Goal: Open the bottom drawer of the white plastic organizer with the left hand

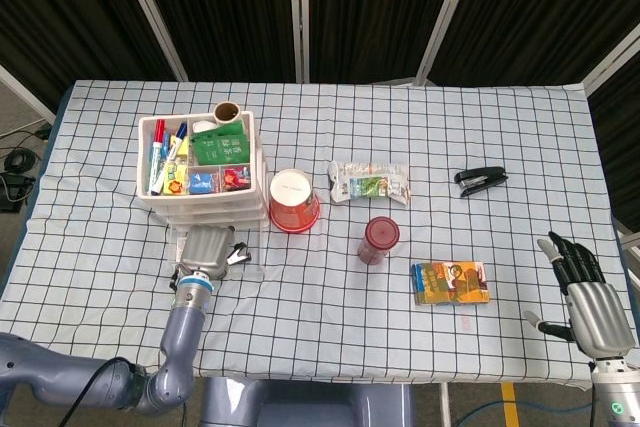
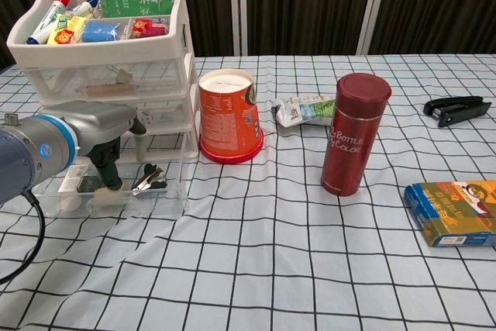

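Observation:
The white plastic organizer (image 1: pixel 143 162) (image 2: pixel 93 52) stands at the table's left, its top tray full of pens and packets. Its clear bottom drawer (image 2: pixel 167 195) (image 1: pixel 247 265) is pulled well out toward me, with black clips and small items inside. My left hand (image 1: pixel 205 249) (image 2: pixel 97 131) hovers over the drawer, palm down. Its fingers (image 2: pixel 111 172) are bent downward into the drawer behind the front wall, with nothing gripped in them. My right hand (image 1: pixel 582 292) is held above the table's near right edge, fingers spread and empty.
An upturned orange cup (image 2: pixel 227 115) stands just right of the organizer. Further right are a snack packet (image 2: pixel 304 109), a red bottle (image 2: pixel 354 133), a black stapler (image 2: pixel 456 108) and a colourful box (image 2: pixel 453 212).

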Robot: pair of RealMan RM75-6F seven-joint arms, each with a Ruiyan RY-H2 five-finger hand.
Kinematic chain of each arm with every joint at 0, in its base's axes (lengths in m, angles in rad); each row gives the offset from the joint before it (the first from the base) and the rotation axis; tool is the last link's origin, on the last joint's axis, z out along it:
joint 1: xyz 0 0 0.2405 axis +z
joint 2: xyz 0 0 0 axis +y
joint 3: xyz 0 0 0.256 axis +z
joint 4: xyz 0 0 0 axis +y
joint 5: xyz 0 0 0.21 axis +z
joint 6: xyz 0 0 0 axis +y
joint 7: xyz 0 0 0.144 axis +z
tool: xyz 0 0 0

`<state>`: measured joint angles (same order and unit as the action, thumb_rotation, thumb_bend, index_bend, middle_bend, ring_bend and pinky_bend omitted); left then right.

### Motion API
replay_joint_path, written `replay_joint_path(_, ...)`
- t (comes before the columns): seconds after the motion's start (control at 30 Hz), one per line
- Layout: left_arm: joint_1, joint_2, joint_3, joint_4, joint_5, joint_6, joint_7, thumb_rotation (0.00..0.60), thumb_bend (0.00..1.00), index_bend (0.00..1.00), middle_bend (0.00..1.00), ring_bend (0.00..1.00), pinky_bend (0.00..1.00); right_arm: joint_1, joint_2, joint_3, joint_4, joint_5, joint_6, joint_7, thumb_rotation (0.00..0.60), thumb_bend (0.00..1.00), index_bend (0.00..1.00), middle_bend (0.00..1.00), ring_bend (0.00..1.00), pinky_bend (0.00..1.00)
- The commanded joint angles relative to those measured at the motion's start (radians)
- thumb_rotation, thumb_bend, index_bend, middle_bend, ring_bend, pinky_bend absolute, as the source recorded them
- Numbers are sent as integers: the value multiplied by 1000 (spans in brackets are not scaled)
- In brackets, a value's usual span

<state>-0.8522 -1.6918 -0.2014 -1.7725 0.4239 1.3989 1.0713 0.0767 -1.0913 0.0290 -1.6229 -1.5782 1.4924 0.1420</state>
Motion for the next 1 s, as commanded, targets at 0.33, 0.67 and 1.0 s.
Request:
replay_joint_path(0.33,-13,-28,-15,22,-24,22,22,600,381,366,1000,996,904,-1,3,-1,-1,-2,3,9,600,30,0,0,0,0)
replay_joint_path(0.67,-28,-26,-55,12,-104,8,49,600,394,322,1000,996,904,-1,4,-1,-1,-2,4,11,600,30,0,0,0,0)
replay_joint_path(1.0,-61,11,-147,-25,-259,-9,70,600,393,324,1000,995,904,0,4,-1,0,-2,2,12,600,30,0,0,0,0)
